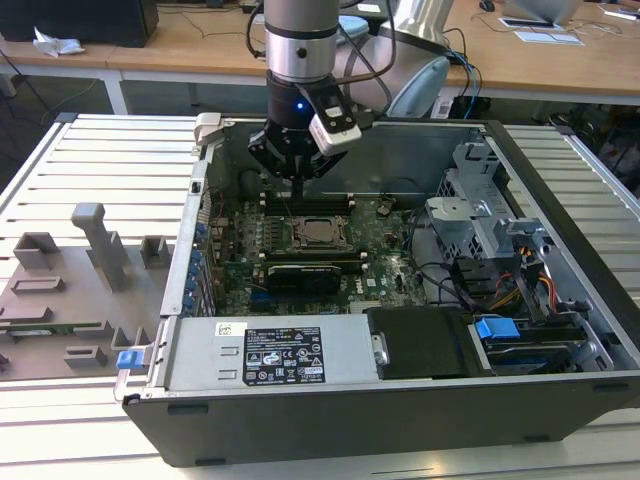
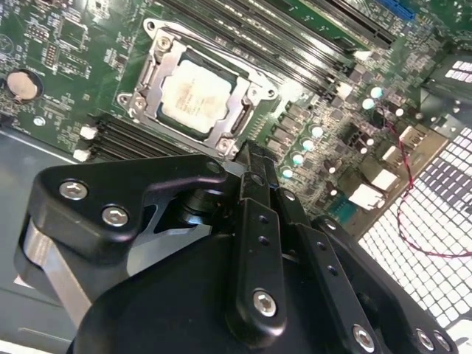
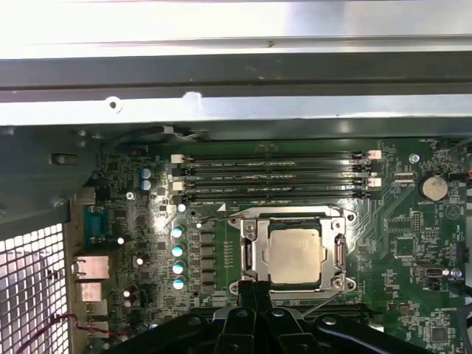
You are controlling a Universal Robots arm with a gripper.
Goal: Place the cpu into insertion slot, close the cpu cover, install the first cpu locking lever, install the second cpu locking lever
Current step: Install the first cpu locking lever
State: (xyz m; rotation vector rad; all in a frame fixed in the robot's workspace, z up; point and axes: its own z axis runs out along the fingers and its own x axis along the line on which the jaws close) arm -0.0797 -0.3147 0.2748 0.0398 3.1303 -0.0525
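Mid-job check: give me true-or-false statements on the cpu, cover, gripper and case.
1. The cpu sits in the slot. True.
2. The gripper carries the cpu. False: it hangs by the slot's rim, and the cpu lies seated.
3. The cover lies flat around the cpu. True.
4. The case is closed. False: its side is open, with the board in plain view.

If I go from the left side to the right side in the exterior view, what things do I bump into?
Grey holders → computer case's left wall → cpu → silver drive cage.
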